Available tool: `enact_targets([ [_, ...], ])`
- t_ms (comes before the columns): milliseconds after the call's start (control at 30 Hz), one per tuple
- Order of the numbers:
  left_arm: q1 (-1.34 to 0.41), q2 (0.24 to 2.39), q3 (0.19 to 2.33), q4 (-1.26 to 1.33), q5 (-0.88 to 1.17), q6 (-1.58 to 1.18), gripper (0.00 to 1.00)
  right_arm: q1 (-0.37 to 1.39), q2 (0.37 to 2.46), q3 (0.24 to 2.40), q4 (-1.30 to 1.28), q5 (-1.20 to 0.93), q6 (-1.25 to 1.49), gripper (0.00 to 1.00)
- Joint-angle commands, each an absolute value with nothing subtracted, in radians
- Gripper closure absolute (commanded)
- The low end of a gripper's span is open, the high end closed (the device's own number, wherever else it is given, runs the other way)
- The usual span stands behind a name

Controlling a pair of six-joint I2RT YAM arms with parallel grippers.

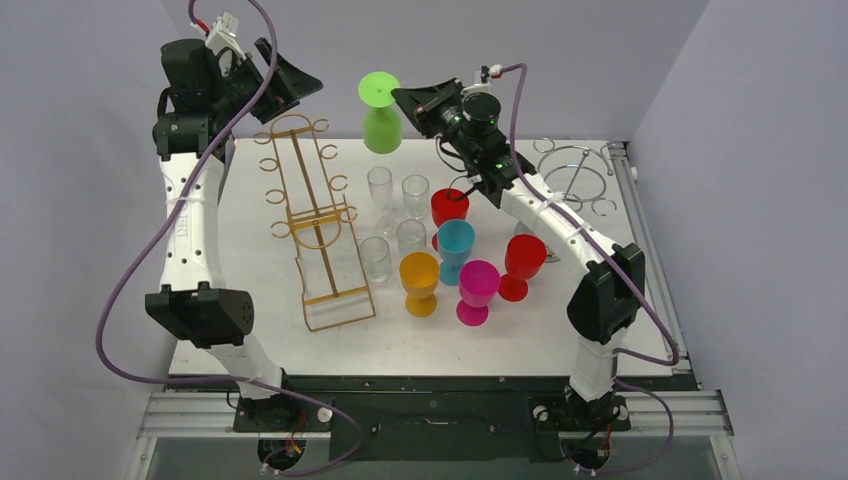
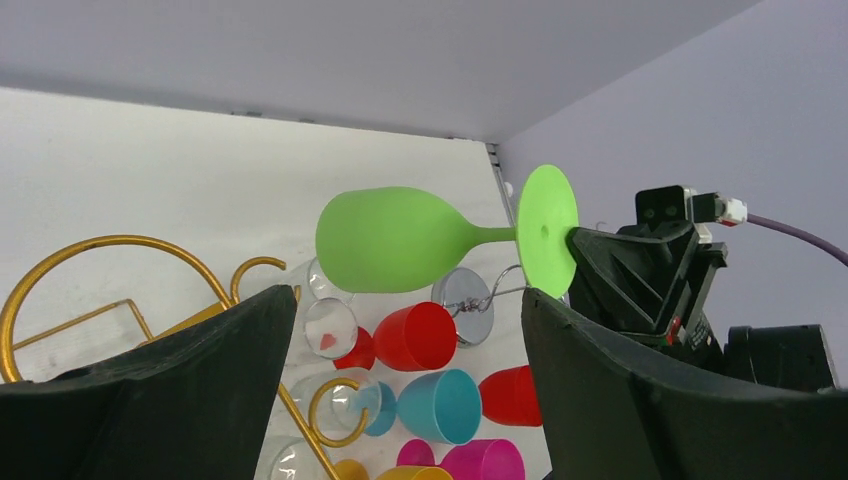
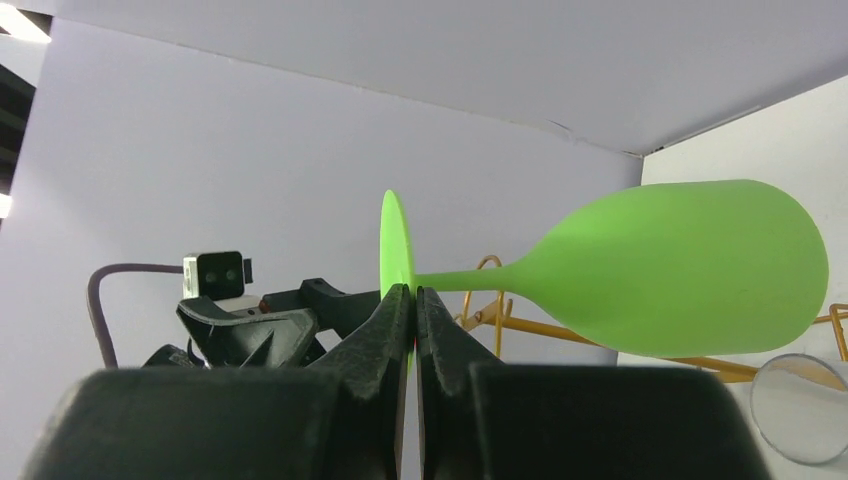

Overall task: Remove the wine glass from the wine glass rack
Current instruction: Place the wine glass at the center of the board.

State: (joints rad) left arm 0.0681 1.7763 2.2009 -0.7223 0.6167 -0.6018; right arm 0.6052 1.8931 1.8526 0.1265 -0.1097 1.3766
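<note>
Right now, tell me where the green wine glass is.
Top view: the green wine glass hangs in the air at back centre, foot pinched by the right claw, just right of the gold rack.

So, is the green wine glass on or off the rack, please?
Off: the right gripper holds the wine glass aloft by its foot, clear of the rack.

The right claw fills the bottom centre of the frame, its two dark fingers pressed together on the edge of the foot of a green wine glass. The glass lies sideways in the air, with its foot edge-on at centre and its bowl reaching to the right side. Behind the stem and bowl run thin wires of the gold wine glass rack, a clear glass shows at the lower right corner, and at lower left a small white camera module sits on dark hardware with a purplish cable curving off it.
</note>
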Motion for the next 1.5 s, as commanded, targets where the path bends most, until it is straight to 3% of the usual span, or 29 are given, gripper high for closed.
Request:
enact_targets([
  [0,0.055,1.655,2.112,-0.473,0.698,-0.704,0.20,0.570,1.745,1.784,0.233,-0.142,1.376,1.00],
  [267,-0.052,1.559,1.907,-0.134,0.756,-0.915,0.22,0.462,1.521,1.553,0.427,-0.257,1.530,1.00],
  [633,-0.231,1.513,1.723,0.246,0.740,-1.109,0.31,0.291,1.332,1.241,0.886,-0.397,1.948,1.00],
  [867,-0.309,1.530,1.688,0.365,0.741,-1.170,0.38,0.260,1.301,1.176,1.056,-0.415,2.123,1.00],
  [1467,-0.380,1.600,1.691,0.752,0.819,-1.455,0.56,0.243,1.327,1.165,1.167,-0.447,2.242,1.00],
])
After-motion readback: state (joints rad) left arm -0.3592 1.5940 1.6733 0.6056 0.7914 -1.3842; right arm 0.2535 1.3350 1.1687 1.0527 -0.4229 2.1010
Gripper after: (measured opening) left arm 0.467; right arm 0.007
